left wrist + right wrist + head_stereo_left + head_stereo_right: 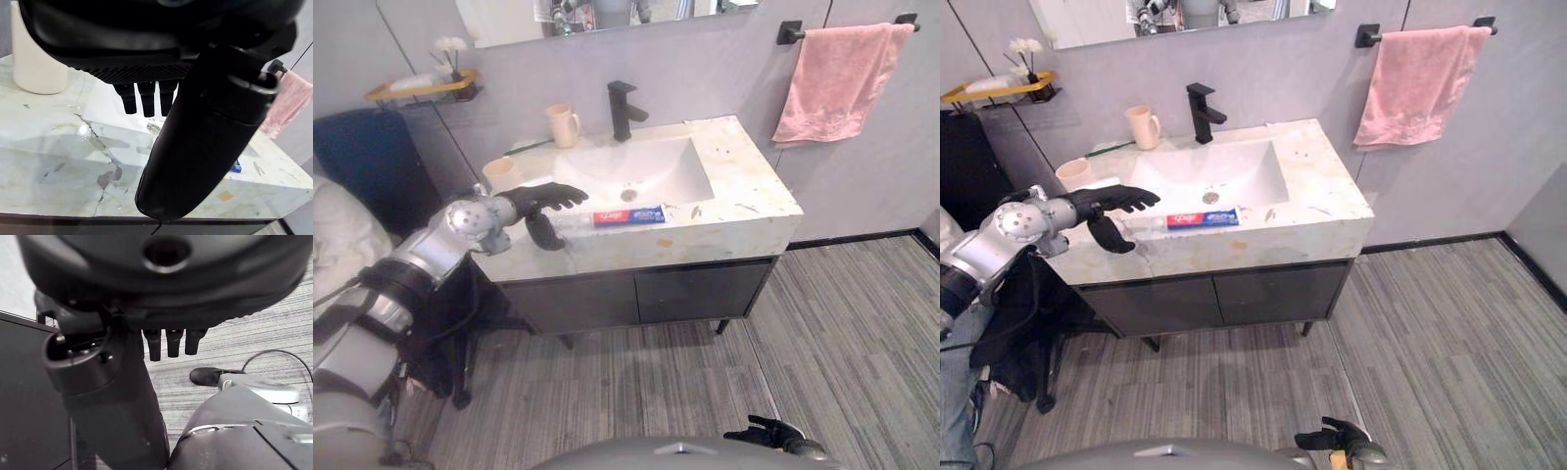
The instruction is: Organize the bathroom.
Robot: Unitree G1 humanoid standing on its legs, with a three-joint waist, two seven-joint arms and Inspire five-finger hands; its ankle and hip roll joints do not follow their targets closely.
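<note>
1. We see the left robot hand, fingers straight and holding nothing, over the counter beside the toothpaste tube.
2. The right wrist view adds the right robot hand, relaxed above the floor.

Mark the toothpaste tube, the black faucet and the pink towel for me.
toothpaste tube (pixel 628 216): left eye view, middle of the tube lying on the counter's front edge.
black faucet (pixel 623 110): left eye view, upright body behind the basin.
pink towel (pixel 1415 83): right eye view, centre of the hanging cloth.
</note>
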